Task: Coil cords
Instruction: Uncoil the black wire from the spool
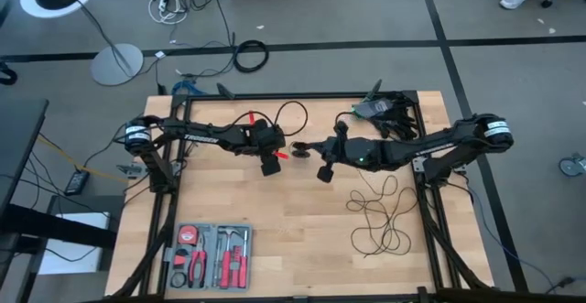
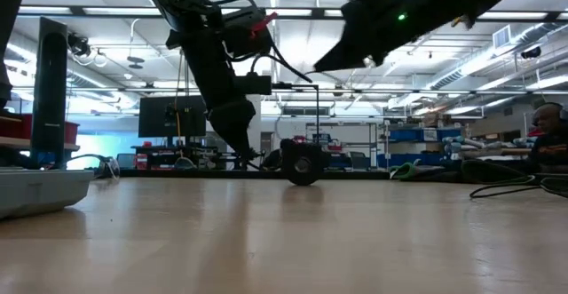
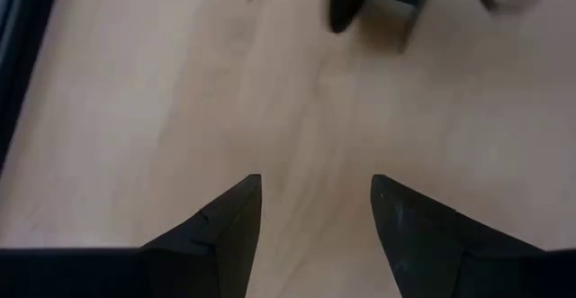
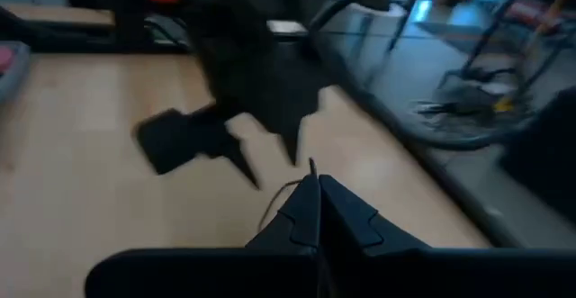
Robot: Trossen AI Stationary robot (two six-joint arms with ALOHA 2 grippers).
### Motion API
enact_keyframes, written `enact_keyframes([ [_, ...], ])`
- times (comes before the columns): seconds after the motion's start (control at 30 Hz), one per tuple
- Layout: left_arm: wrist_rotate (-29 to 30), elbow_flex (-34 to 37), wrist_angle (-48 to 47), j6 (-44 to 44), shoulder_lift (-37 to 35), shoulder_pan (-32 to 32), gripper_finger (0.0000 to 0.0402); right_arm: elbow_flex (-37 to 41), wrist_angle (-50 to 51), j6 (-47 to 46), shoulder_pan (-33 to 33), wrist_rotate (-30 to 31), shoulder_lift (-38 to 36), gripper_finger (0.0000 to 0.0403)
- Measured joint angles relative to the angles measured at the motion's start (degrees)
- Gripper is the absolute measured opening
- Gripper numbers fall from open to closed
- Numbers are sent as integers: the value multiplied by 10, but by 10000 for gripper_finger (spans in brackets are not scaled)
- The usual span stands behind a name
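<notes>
The thin black wire lies in loose loops (image 1: pixel 378 216) on the wooden table, right of centre and toward the near edge. A small round black puck (image 2: pixel 302 162) stands on edge on the table between the two grippers. My left gripper (image 1: pixel 271 162) hovers over the table's middle, open and empty, with bare wood between its fingers (image 3: pixel 315 217). My right gripper (image 1: pixel 323 172) is just right of it, slanting down, shut with a thin wire strand at its fingertips (image 4: pixel 315 194). My right gripper pinches a thin strand of the black wire (image 4: pixel 281 197) between its two fingertips. The strand curves away slack below the tips toward the table. Which part of the wire's length this is does not show.
A tool tray (image 1: pixel 212 255) with red-handled pliers and a tape measure sits at the near left. Dark gear and cables (image 1: pixel 389 107) lie at the far right corner. The black frame rails (image 1: pixel 302 96) edge the table.
</notes>
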State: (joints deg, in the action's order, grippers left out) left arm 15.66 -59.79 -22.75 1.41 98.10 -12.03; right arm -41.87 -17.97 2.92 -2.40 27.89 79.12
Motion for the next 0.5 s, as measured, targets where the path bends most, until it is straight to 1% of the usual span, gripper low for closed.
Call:
enact_keyframes([
  [0.03, 4, 0, -4, -2, 0, -3, 213, 0, -17, -7, 4, -16, 15, 0],
  [0.17, 9, 1, -21, -14, 0, -16, 213, 0, -107, -32, 15, -115, 96, 0],
  [0.23, 10, 13, -12, -18, 0, -23, 213, 0, -144, -42, 14, -148, 142, 0],
  [0.4, 10, 66, -2, -44, 0, -39, 213, -2, -166, -85, 14, -156, 234, 0],
  [0.5, 8, 95, 25, -58, -3, -42, 213, -2, -193, -118, 14, -155, 278, 6],
])
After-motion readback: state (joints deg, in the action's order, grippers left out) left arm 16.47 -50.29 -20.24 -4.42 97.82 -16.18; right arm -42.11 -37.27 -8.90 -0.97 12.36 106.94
